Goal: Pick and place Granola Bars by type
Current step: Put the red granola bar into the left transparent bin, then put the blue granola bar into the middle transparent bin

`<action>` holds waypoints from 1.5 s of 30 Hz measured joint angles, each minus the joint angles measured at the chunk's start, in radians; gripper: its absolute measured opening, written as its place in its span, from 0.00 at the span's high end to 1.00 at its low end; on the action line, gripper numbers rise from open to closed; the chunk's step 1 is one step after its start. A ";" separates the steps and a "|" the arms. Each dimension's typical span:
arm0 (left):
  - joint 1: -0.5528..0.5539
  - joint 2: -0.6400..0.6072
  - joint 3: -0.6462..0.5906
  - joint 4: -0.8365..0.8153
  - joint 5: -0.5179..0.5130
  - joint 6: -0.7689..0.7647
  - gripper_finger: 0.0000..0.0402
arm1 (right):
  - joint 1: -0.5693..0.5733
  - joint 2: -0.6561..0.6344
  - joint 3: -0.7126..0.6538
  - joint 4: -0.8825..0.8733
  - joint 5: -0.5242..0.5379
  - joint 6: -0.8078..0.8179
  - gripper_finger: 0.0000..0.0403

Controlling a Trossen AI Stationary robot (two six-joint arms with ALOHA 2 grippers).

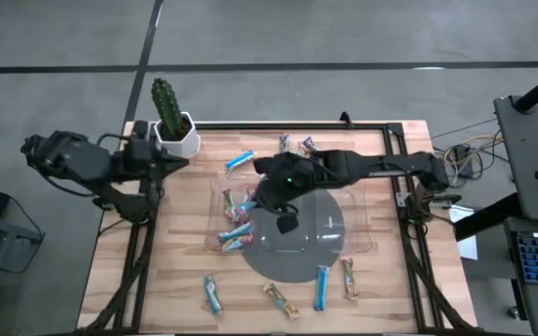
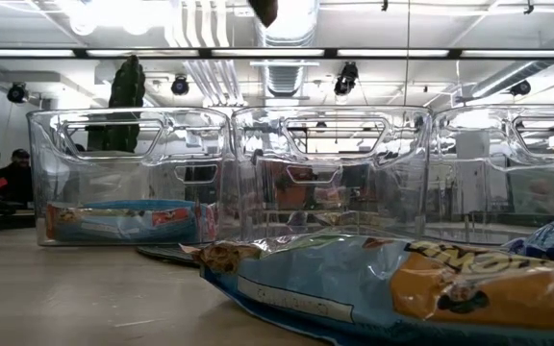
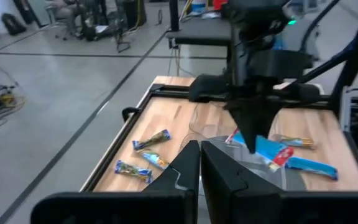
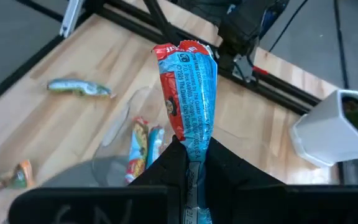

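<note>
Over the middle of the worktop (image 1: 157, 280), the right gripper (image 1: 286, 222) hangs above the clear tray (image 1: 358, 245), its fingers (image 4: 225, 167) pinched tight on a blue bar w/ red ends (image 4: 188, 93). The wrapper sticks straight out past the fingertips, gripped by one end (right wrist view shows this best). In the left wrist view the same bar (image 3: 271, 152) dangles under that gripper, above the tray.

Beneath and just beside those fingers, toward the cactus side, a few sorted bars (image 1: 236, 219) lie in one tray compartment, mostly blue w/ some red; the low view shows one lying flat behind the clear wall (image 2: 123, 221).

Loose bars on the wood, well apart from the fingers:
- a blue one (image 1: 240, 161) near the cactus pot (image 1: 177, 140)
- three multicoloured ones (image 1: 297, 145) by the far edge
- four along the near edge: blue (image 1: 212, 293), brownish-gold (image 1: 281, 301), blue (image 1: 321, 287), brownish-gold (image 1: 349, 278)

Left gripper (image 1: 171, 164) is on the move at the worktop's corner right by the pot, fingers (image 3: 185, 171) nearly together w/ nothing between them. Ppl and desks show in the room behind, blurry.
</note>
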 joint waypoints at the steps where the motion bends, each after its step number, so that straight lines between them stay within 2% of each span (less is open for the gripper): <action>1: 0.000 -0.023 -0.021 0.009 0.013 0.004 1.00 | -0.008 0.014 0.011 0.000 -0.015 0.019 0.93; 5: 0.000 -0.124 -0.111 0.050 0.070 0.012 1.00 | -0.032 0.098 0.058 -0.004 -0.035 0.089 0.93; 12: 0.000 -0.270 -0.228 0.072 0.071 -0.009 1.00 | -0.058 0.305 0.201 -0.011 -0.035 0.157 0.93; 17: 0.001 -0.327 -0.245 0.078 0.067 -0.035 1.00 | -0.060 0.425 0.340 -0.017 -0.037 0.129 0.92; 21: 0.000 -0.335 -0.241 0.073 0.069 -0.026 1.00 | -0.060 0.479 0.442 -0.086 -0.048 0.123 0.86; 27: 0.001 -0.342 -0.230 0.060 0.062 -0.004 1.00 | -0.061 0.472 0.421 -0.168 -0.081 0.112 0.73; 33: 0.001 -0.334 -0.230 0.061 0.059 0.011 1.00 | -0.061 0.454 0.432 -0.176 -0.094 0.142 0.64; 37: 0.001 -0.322 -0.234 0.061 0.059 -0.006 1.00 | -0.061 0.399 0.437 -0.167 -0.165 0.144 0.62; 45: 0.001 -0.294 -0.239 0.060 0.059 0.029 1.00 | -0.061 0.245 0.438 -0.162 -0.168 0.103 0.66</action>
